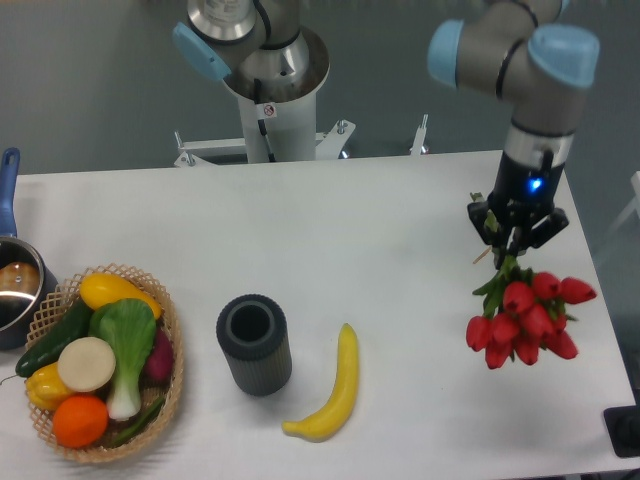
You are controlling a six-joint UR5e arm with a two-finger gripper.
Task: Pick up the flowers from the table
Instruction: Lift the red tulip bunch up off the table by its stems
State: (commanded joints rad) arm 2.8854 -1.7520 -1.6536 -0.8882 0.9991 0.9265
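Observation:
The flowers (pixel 525 318) are a bunch of red tulips at the right side of the white table (pixel 330 230). Their green stems run up into my gripper (pixel 512 250), which is shut on them just above the blooms. The bunch hangs with the red heads pointing down and toward the camera. The heads are clear of the tabletop. The pale band on the stems is hidden by the gripper.
A yellow banana (pixel 332 388) lies at the front centre. A dark grey ribbed cylinder cup (pixel 254 343) stands left of it. A wicker basket (pixel 170 330) of vegetables and fruit sits front left, with a pot (pixel 15 290) behind it. A black object (pixel 625 430) is at the front right corner.

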